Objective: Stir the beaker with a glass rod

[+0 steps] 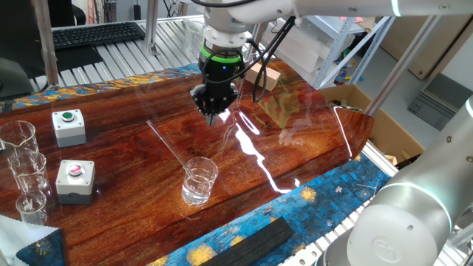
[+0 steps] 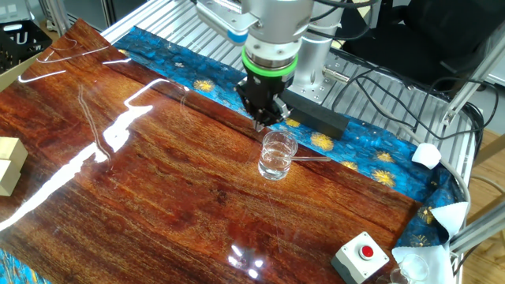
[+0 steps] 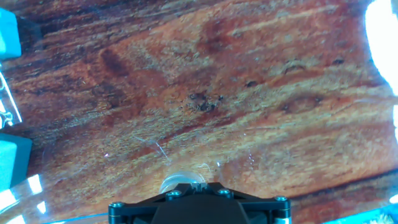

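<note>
The beaker [image 1: 199,181] is a short clear glass one standing on the wooden table near the front edge. The glass rod [image 1: 166,144] stands in it and leans up and back to the left, resting on the rim. In the other fixed view the beaker [image 2: 278,155] has the rod [image 2: 314,158] sticking out to the right. My gripper [image 1: 213,117] hangs above the table just behind the beaker, apart from the rod, its fingers together and holding nothing. It also shows in the other fixed view [image 2: 264,121]. In the hand view only the beaker's rim [image 3: 183,180] shows at the bottom.
Three clear beakers [image 1: 24,174] stand grouped at the left edge. A green-button box [image 1: 69,125] and a red-button box [image 1: 75,179] sit beside them. A wooden block [image 1: 263,75] lies at the back. A black bar [image 1: 251,244] lies on the blue cloth in front.
</note>
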`<action>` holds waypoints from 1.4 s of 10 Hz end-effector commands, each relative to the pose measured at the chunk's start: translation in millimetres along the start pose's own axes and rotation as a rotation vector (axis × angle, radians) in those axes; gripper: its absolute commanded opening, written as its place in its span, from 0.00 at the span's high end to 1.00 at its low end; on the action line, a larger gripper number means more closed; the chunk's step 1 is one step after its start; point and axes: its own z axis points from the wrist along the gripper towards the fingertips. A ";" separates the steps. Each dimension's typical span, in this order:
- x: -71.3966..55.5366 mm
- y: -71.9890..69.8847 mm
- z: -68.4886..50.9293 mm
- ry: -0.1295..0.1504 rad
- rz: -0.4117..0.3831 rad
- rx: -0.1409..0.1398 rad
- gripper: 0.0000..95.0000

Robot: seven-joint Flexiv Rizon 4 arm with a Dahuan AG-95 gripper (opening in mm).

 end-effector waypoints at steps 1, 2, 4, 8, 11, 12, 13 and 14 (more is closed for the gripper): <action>6.0 4.4 -3.0 0.018 0.001 0.011 1.00; 8.3 5.3 -3.9 0.020 -0.003 0.014 1.00; 16.0 9.4 -6.3 0.032 -0.006 0.024 1.00; 23.0 17.4 -5.1 0.024 0.002 0.044 1.00; 37.5 27.0 -6.7 0.023 0.016 0.071 1.00; 41.3 30.3 -5.8 0.024 0.028 0.079 1.00; 43.5 29.9 -3.0 0.034 0.036 0.091 1.00; 43.2 31.3 -0.4 0.032 0.046 0.106 1.00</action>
